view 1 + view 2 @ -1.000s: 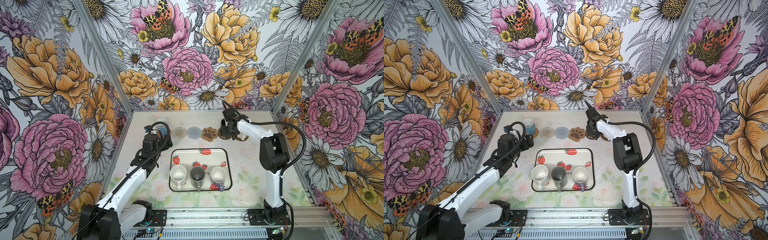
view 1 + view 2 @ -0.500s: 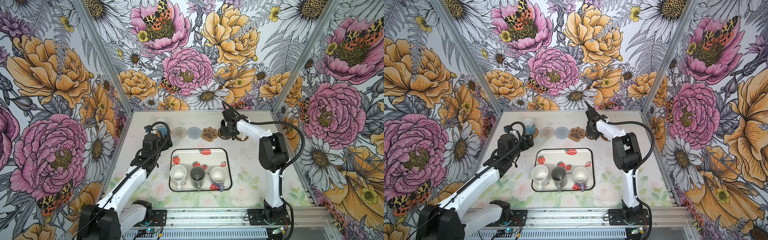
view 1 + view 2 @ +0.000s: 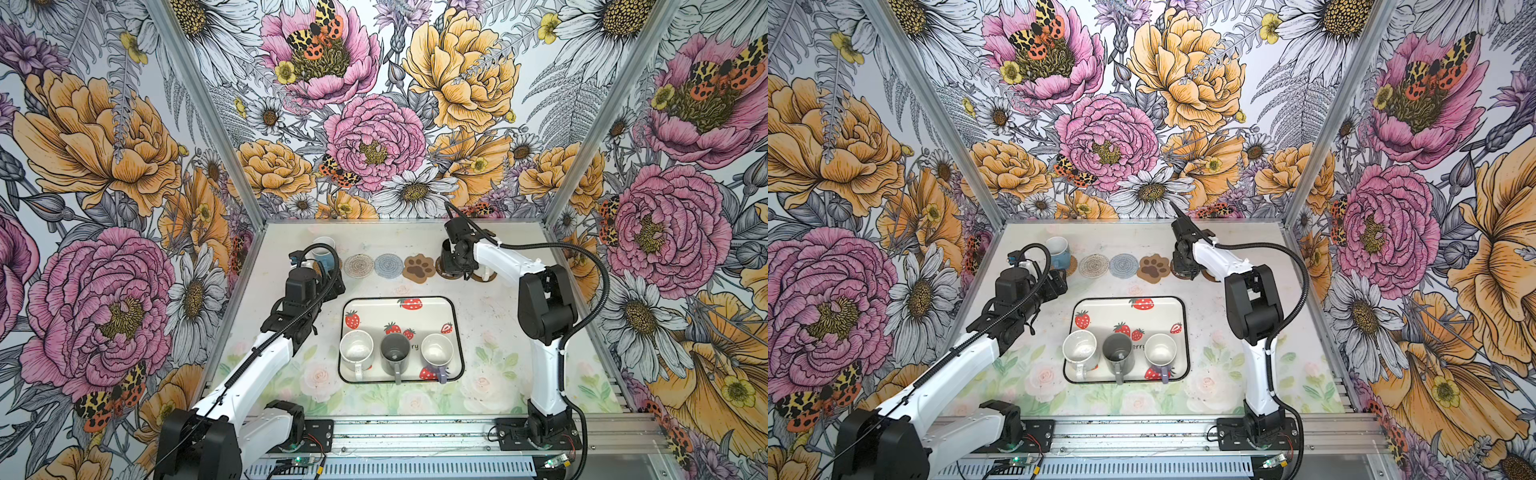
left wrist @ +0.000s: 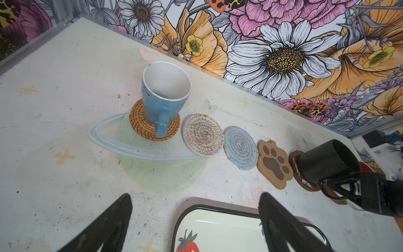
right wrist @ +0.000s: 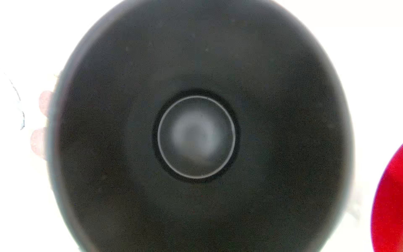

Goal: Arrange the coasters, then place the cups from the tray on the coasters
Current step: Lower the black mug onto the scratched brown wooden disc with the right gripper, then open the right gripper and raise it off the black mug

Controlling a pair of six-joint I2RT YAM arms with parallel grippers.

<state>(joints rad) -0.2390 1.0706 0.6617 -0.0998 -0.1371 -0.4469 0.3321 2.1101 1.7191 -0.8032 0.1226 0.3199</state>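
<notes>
Along the back runs a row of coasters: tan rattan (image 4: 139,122), whitish woven (image 3: 358,264), grey-blue woven (image 3: 389,265), paw-shaped (image 3: 419,268) and a brown disc (image 4: 295,170). A light blue cup (image 3: 324,253) stands on the rattan one. On the brown disc sits the black cup (image 4: 325,161), and my right gripper (image 4: 349,187) is shut on its handle. In the right wrist view the black cup's (image 5: 196,135) inside fills the picture. My left gripper (image 4: 195,218) hangs open and empty over the table by the tray's (image 3: 432,305) far left corner. White (image 3: 356,351), grey (image 3: 395,353) and lavender (image 3: 436,353) cups stand in the tray.
A white cup with a red interior (image 5: 390,207) stands just right of the black cup, mostly hidden behind my right arm, on a second brown disc (image 3: 1212,277). The floral back wall rises close behind the coaster row.
</notes>
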